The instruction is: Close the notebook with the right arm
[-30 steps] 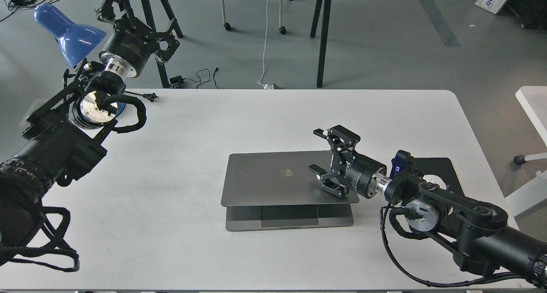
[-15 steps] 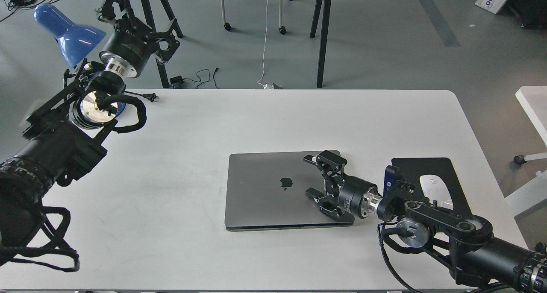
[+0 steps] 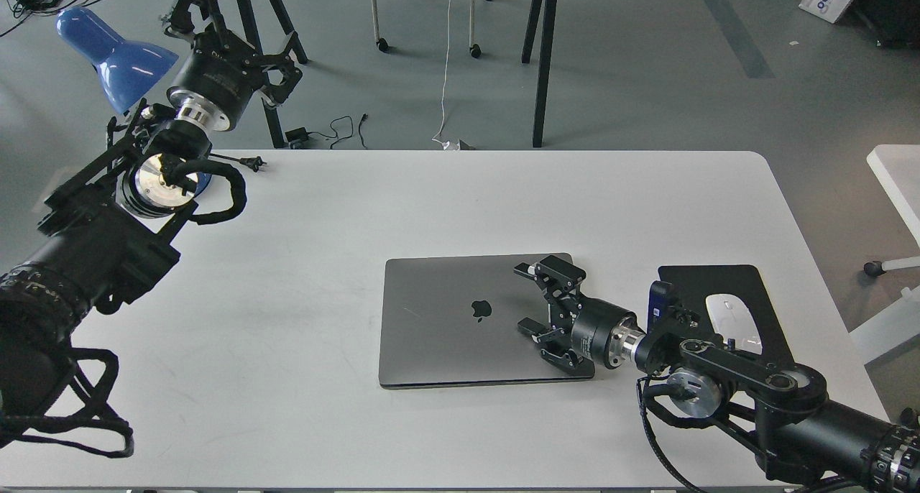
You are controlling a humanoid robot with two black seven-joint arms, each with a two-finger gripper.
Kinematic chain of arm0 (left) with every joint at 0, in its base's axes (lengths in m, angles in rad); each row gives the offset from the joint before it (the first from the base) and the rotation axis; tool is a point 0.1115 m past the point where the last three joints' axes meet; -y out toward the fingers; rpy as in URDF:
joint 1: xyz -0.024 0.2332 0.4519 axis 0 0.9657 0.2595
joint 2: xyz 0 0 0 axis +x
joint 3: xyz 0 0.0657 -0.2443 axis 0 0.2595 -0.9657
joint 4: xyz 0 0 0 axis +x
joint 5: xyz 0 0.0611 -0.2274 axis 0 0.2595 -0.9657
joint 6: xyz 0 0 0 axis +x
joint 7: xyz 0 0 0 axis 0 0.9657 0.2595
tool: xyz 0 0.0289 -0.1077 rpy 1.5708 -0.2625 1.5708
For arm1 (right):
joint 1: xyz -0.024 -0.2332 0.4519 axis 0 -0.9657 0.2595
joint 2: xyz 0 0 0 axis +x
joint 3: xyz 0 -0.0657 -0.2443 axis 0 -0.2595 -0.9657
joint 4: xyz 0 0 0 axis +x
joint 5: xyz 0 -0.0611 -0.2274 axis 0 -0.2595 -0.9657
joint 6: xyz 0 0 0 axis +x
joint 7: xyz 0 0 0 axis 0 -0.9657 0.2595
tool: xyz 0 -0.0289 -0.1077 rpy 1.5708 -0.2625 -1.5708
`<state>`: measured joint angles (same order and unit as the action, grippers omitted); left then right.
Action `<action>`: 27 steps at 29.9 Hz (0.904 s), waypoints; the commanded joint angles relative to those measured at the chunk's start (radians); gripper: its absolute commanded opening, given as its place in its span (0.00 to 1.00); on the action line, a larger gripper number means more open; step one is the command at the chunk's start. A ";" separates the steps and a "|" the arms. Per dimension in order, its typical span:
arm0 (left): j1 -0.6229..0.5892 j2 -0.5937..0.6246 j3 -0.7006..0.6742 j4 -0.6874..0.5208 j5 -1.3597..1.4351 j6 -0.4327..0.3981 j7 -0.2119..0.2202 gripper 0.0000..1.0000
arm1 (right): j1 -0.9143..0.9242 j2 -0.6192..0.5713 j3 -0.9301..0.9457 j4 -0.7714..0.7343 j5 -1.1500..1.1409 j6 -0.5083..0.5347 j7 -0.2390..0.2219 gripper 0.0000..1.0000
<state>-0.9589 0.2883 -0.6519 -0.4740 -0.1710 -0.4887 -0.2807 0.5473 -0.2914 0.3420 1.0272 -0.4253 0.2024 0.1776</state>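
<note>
The notebook (image 3: 438,335) lies shut and flat on the white table (image 3: 460,198), space-grey lid up with its dark apple logo showing. My right arm (image 3: 726,378) comes in from the lower right, with a silver wrist disc and a small blue part. Its gripper (image 3: 522,297) is open and empty, its fingers spread over the right part of the lid, resting on it or just above it. My left gripper (image 3: 233,40) is held up beyond the table's far left corner, open and empty, far from the notebook.
A black mouse pad (image 3: 747,281) with a white mouse (image 3: 726,312) lies right of the notebook, partly under my right arm. A blue desk lamp (image 3: 115,51) and a black plug (image 3: 250,164) are at the far left corner. Trestle legs stand on the floor behind.
The lid, partly open one second ago, has come down flat under my right gripper. The right gripper has moved down and a little toward me. The left arm has not moved.
</note>
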 commanded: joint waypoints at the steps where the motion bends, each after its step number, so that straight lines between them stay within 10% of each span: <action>1: 0.000 0.000 0.000 0.000 0.001 0.000 0.000 1.00 | -0.001 0.000 0.000 0.001 0.000 0.000 0.000 1.00; 16: 0.000 0.000 -0.002 0.000 -0.001 0.000 -0.002 1.00 | 0.032 -0.017 0.040 0.039 0.000 0.005 0.013 1.00; 27: 0.000 0.000 -0.002 0.000 -0.001 0.000 -0.002 1.00 | 0.079 -0.037 0.477 0.051 0.003 0.012 0.002 1.00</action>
<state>-0.9589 0.2884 -0.6535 -0.4740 -0.1719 -0.4887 -0.2823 0.6238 -0.3349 0.6732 1.0864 -0.4221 0.2147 0.1957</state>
